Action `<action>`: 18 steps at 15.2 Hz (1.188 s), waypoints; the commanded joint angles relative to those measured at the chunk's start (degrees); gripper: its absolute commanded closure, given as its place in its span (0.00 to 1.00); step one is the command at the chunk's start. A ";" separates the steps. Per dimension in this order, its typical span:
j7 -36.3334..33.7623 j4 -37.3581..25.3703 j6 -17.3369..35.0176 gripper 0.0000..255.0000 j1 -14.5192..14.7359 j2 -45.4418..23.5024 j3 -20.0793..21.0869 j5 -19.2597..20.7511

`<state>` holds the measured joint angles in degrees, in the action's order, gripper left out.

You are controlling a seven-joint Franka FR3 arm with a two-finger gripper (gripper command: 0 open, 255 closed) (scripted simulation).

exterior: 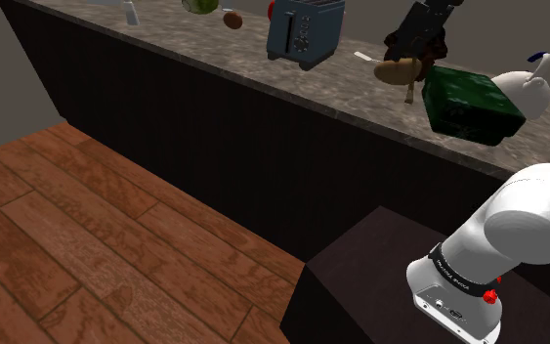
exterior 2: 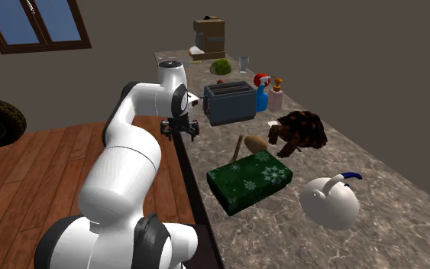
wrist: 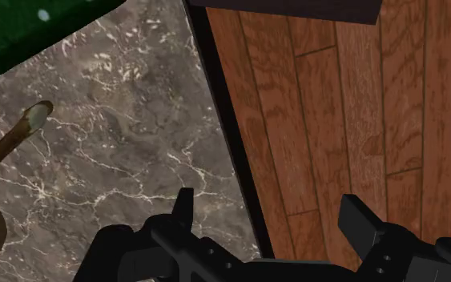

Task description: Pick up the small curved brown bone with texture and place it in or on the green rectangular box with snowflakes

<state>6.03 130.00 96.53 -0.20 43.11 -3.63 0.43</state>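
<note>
**Nothing picked up yet**

My gripper (wrist: 271, 212) is wide apart and holds nothing. It hangs over the bench (exterior 2: 389, 176) edge. The brown bone (exterior 2: 255, 143) lies on the bench, just beside the green box (exterior 2: 250, 179) with snowflakes. So all the work is left, I think. A blue toaster (exterior 2: 229, 102) and a dark lumpy thing (exterior 2: 301, 130) sit near, but not in my way.

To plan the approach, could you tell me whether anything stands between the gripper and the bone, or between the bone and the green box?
Nothing visible: bare counter separates the gripper from the bone, which lies beside the green box.
</note>
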 commanded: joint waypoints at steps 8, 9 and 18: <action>3.17 7.23 13.66 0.00 -4.51 2.30 -8.09 2.01; 3.67 8.09 15.67 0.00 -5.11 2.38 -9.33 2.18; 9.40 13.62 34.25 0.00 -8.62 0.18 -21.93 1.67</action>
<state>14.55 143.39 128.34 -8.72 44.12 -23.85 2.39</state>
